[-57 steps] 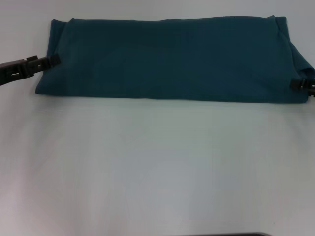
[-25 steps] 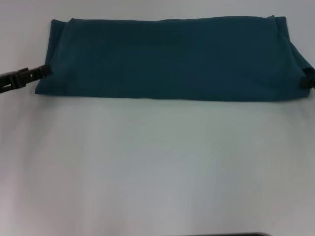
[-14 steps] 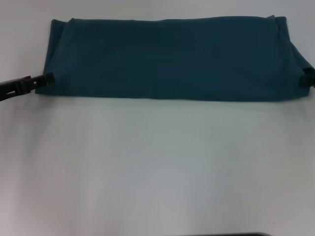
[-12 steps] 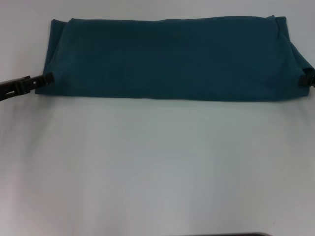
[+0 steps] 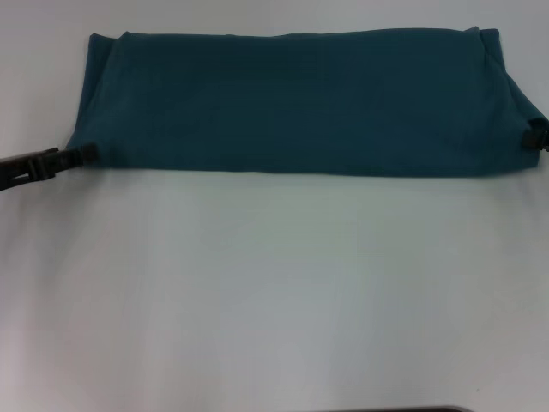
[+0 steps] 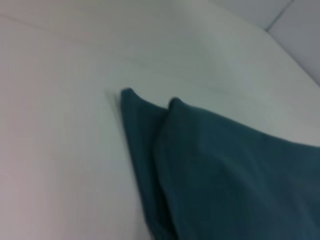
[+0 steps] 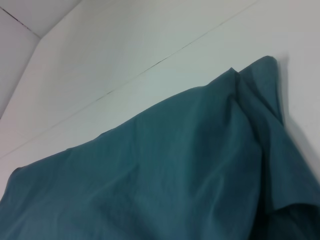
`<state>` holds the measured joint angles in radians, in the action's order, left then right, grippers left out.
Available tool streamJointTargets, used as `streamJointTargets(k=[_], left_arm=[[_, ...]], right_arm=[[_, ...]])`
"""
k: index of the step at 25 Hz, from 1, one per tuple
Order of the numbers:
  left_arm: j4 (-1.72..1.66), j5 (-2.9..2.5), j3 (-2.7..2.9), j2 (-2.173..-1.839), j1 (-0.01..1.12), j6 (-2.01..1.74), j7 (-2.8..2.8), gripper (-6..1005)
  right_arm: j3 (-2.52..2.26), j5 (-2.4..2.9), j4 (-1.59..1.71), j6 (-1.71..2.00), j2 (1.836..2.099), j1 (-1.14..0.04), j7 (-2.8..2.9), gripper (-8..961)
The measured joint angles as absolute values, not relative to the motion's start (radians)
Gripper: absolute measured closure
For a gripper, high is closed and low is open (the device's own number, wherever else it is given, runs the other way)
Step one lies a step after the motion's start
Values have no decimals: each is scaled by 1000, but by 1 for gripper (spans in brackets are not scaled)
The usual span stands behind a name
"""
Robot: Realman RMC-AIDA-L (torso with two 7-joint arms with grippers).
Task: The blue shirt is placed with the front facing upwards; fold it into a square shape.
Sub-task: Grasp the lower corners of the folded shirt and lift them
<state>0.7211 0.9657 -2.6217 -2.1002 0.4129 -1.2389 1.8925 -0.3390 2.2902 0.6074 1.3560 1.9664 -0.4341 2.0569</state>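
The blue shirt point(image 5: 292, 103) lies folded into a long flat band across the far part of the white table point(image 5: 274, 292), with no lettering showing. My left gripper point(image 5: 81, 154) reaches in from the left and touches the band's near-left corner. At the picture's right border, my right gripper point(image 5: 536, 136) rests against the shirt's right end, where the cloth bulges slightly. Two layered cloth corners of the shirt point(image 6: 225, 170) show in the left wrist view. In the right wrist view, the shirt point(image 7: 165, 170) has a folded flap along one side.
A wide stretch of bare white tabletop lies between the shirt and me. A dark strip point(image 5: 395, 409) shows at the bottom border of the head view. Seams of the table surface point(image 7: 150, 65) run beyond the cloth.
My left gripper has slid along the shirt's left edge toward me, from mid-edge down to the near-left corner. The right gripper has shifted slightly outward and then held still. The shirt itself stays put.
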Motion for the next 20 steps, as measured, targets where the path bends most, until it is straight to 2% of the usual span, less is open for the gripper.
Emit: streamJointTargets(k=[20], left_arm=[[719,927,-2609,-2101,445,-1245,1921,162]], right_arm=[[-339,2290,607,1354,1966,-432,2059,927]])
